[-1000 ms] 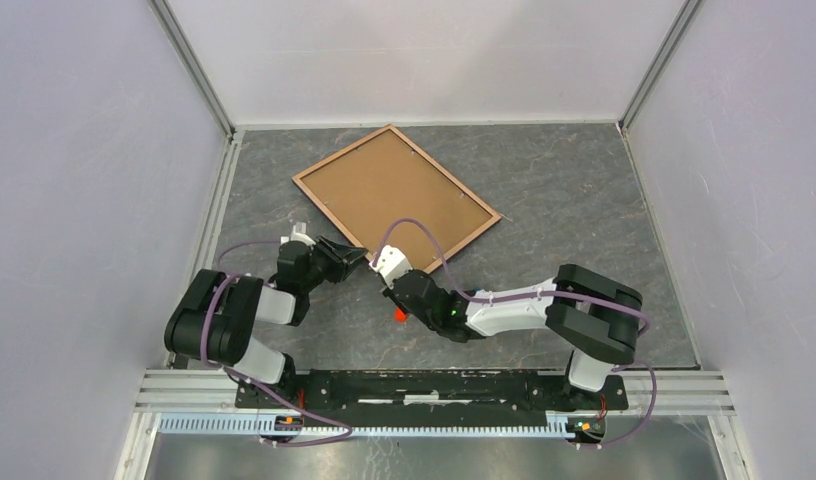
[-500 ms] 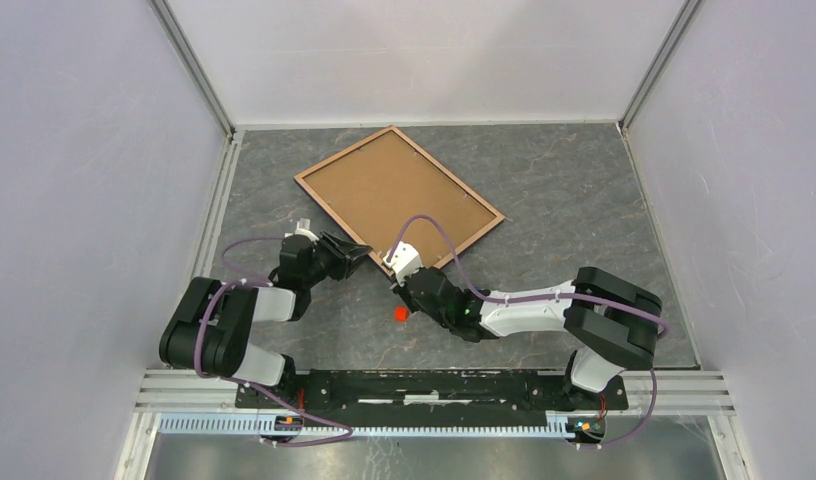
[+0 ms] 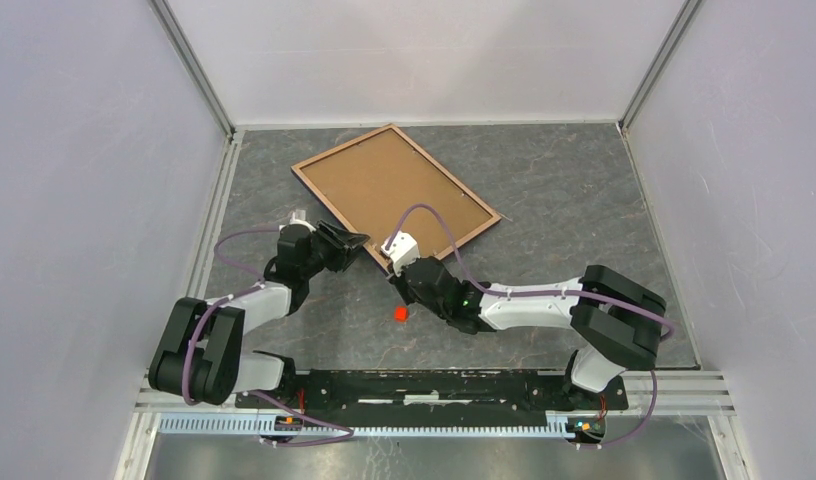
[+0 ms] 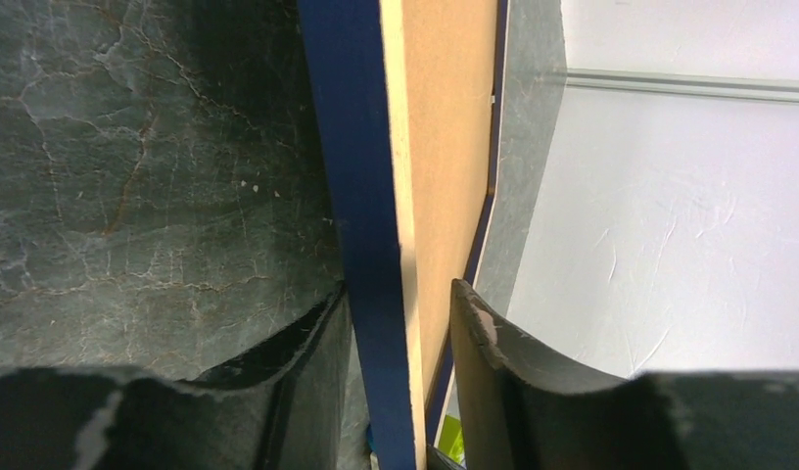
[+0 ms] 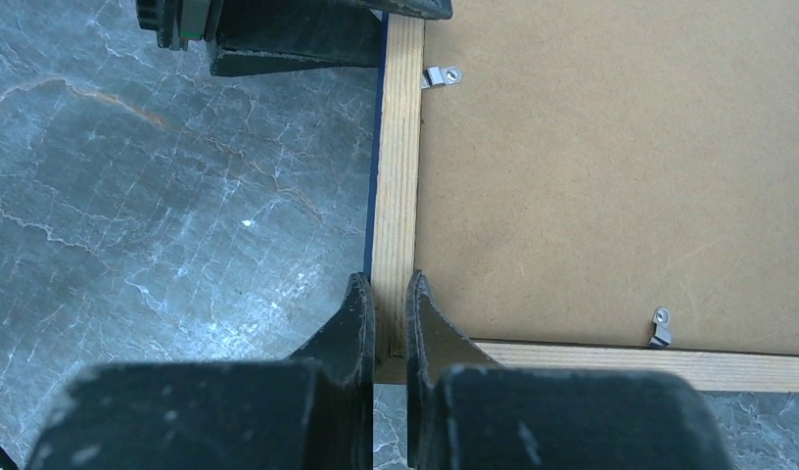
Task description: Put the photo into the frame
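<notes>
The grey marbled table [image 3: 584,200] is carrying the frame [image 3: 384,190] at its far middle, back up: brown fibreboard [image 5: 621,166] inside a pale wood rim, with dark blue beneath. Both arms are reaching low to its near corner. The left gripper [image 4: 400,294] is straddling the rim with its jaws slightly spread. The right gripper [image 5: 391,289], fingers nearly pressed together, is gripping the corner rail beside small metal clips [image 5: 440,75].

A robot lab's test booth: plain white walls [image 3: 424,50] on aluminium posts [image 3: 191,65] enclose a grey marbled tabletop [image 3: 584,200], with a slotted metal rail [image 3: 684,385] along the bottom edge.
</notes>
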Robot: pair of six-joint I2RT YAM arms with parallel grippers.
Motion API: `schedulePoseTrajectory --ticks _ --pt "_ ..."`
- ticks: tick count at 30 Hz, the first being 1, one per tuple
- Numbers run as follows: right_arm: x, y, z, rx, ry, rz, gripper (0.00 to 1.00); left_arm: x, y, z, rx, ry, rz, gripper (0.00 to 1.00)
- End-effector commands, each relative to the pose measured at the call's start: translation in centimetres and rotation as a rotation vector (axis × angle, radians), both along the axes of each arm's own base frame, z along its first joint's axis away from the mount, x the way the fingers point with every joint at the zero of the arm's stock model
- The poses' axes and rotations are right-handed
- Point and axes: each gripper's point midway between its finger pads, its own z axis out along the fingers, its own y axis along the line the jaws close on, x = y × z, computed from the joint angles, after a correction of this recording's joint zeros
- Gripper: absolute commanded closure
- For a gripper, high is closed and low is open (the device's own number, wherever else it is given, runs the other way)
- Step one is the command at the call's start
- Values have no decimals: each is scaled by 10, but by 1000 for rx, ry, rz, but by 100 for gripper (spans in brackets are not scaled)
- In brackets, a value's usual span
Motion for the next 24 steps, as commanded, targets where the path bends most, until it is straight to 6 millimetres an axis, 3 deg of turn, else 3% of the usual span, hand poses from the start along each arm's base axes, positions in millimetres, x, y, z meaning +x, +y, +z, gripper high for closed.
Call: schedulePoseTrajectory --ticks 1,7,9,11,13,17,20,24 --pt "-8 42 77 228 -48 131 100 18 -15 54 -89 -106 -26 58" --pt "-7 39 86 250 -42 153 100 20 -14 76 -94 -131 -17 75" --pt "-8 40 89 243 -40 174 94 21 -14 83 -86 -129 -17 83" --pt "-8 36 93 228 -53 176 83 21 -13 88 -77 -122 -14 93" --pt "-8 32 94 196 -78 189 67 19 -11 93 -73 -117 -5 97" --pt "-11 10 92 68 -185 247 22 13 -8 110 -64 -118 3 98" --pt "-17 -10 92 -36 -296 309 11 5 -2 124 -35 -129 17 98" --pt "-16 -30 87 -188 -437 314 9 -8 3 139 -23 -148 22 98"
